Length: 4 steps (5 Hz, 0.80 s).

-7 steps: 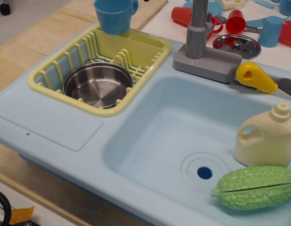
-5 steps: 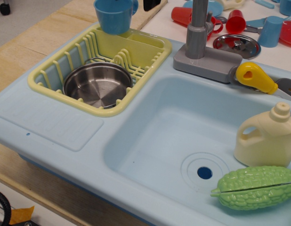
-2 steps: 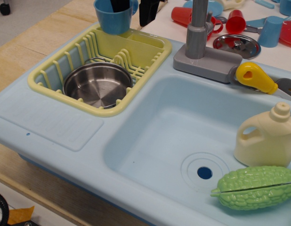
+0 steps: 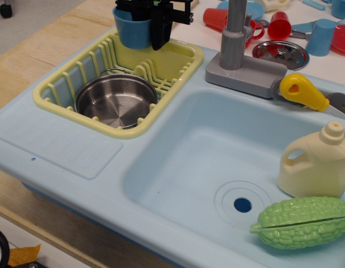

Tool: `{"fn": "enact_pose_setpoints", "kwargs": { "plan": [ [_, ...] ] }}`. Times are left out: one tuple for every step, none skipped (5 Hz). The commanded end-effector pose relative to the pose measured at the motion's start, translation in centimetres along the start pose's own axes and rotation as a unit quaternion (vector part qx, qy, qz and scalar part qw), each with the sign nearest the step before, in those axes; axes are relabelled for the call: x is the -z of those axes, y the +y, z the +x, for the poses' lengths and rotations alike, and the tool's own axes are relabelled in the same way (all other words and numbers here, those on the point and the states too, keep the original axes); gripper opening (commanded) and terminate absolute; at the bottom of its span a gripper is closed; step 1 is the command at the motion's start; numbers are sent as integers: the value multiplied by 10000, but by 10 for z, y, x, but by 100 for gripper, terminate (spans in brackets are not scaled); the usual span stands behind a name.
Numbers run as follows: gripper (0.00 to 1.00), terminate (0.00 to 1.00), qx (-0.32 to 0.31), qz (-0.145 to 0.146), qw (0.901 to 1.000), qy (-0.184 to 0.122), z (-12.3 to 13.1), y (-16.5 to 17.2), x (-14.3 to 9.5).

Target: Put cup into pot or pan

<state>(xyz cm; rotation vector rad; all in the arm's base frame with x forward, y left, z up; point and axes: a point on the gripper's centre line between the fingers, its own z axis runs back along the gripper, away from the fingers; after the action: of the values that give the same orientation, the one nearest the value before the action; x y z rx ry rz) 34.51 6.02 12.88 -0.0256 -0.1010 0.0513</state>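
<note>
Here your gripper [image 4: 145,22] straddled the blue cup's [image 4: 132,30] right wall.
Its jaws stood apart — grip uncertain — cup at the rack's [image 4: 61,84] far edge, behind the steel pot [image 4: 116,100].

Blue cup [image 4: 133,32] (shiny steel pot [image 4: 116,101])

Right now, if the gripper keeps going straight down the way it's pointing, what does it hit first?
Most likely the yellow dish rack: the gripper points down over the blue cup's rim, one finger outside the wall. Below that finger lies the yellow dish rack. Depth is uncertain.
</note>
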Motion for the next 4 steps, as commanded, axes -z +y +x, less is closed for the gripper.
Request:
{"fn": "enact_pose_setpoints", "kwargs": {
  "plan": [
    [0,0,-387,194,9984,-371,-25,1,-28],
    [0,0,-807,218,9955,-452,-53,0,-29],
    [0,0,-1033,186,9933,-481,-69,0,-24],
    [0,0,-1070,-1,9925,-590,-73,-3,-10]
  ]
}}
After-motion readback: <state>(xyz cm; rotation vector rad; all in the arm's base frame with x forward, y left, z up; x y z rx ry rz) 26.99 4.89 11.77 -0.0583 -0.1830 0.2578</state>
